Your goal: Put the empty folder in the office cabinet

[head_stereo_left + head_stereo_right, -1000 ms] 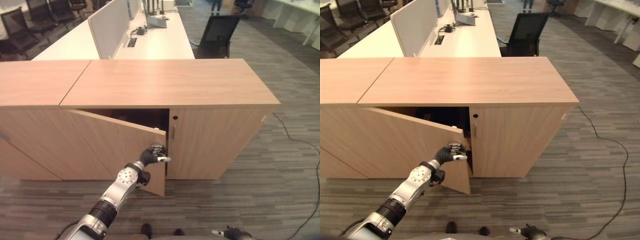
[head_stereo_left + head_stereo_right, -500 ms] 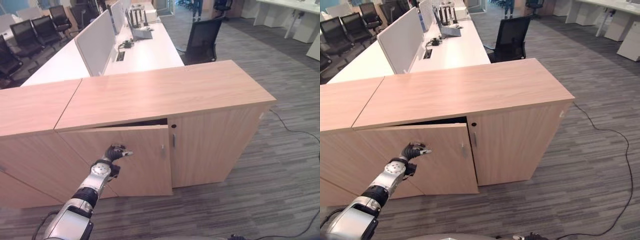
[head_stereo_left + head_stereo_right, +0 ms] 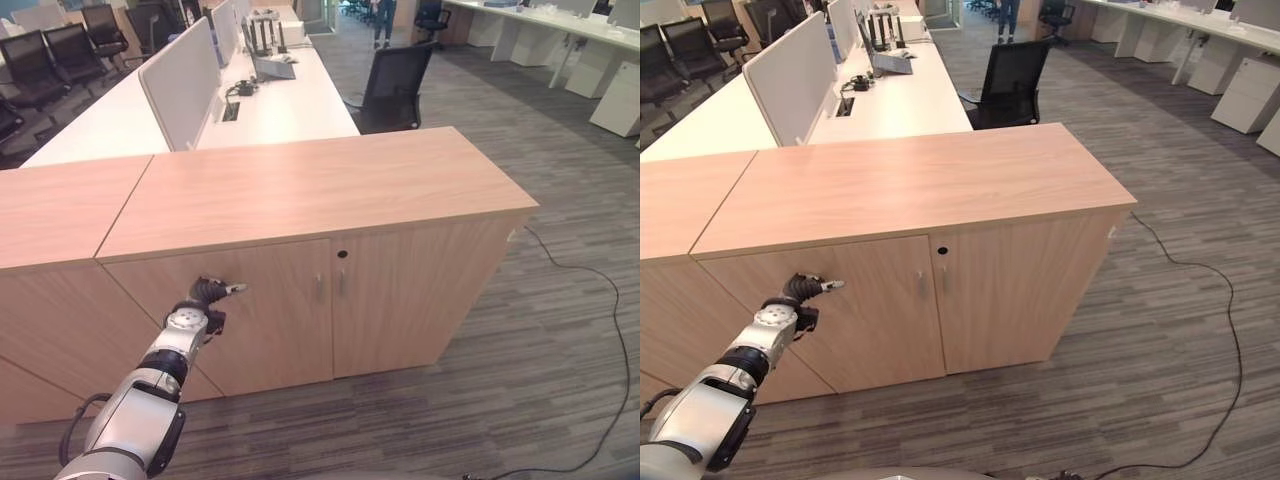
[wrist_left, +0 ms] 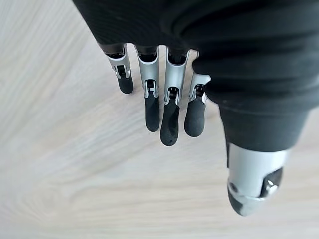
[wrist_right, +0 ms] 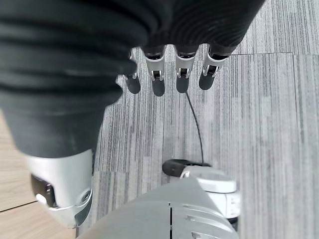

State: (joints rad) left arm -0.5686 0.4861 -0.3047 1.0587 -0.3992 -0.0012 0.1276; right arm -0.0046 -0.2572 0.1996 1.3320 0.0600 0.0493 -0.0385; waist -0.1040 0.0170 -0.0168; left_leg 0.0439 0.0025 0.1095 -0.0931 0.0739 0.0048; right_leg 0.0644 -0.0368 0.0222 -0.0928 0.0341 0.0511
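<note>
A: The left hand (image 3: pixel 208 292) is stretched out to the front of the office cabinet (image 3: pixel 300 185), its silver fingers (image 4: pixel 152 99) with their dark rubbery tips held straight and relaxed against pale wood with a soft wavy grain.

B: Holding anything?

A: No, nothing sits between fingers and thumb. It rests flat on the left door (image 3: pixel 250 320), and that door lies flush with the right door (image 3: pixel 420 285) beside it, so the cabinet is closed.

B: And the folder?

A: I cannot see it anywhere; both hands are bare.

B: What is near the hand?

A: Just past its fingertips, toward the middle seam, two slim metal handles (image 3: pixel 330 286) stand upright side by side, with a small round lock (image 3: pixel 342 254) above them. Above the hand runs the broad, smooth rectangular top of the cabinet.

B: The other hand?

A: The right hand (image 5: pixel 169 74) hangs low over grey striped carpet (image 5: pixel 259 124), fingers straight and loose, gripping nothing.

B: Farther out?

A: Beyond the cabinet is a long white desk (image 3: pixel 290 95) with a pale upright divider panel (image 3: pixel 185 80), and a black mesh-backed office chair (image 3: pixel 395 85).
</note>
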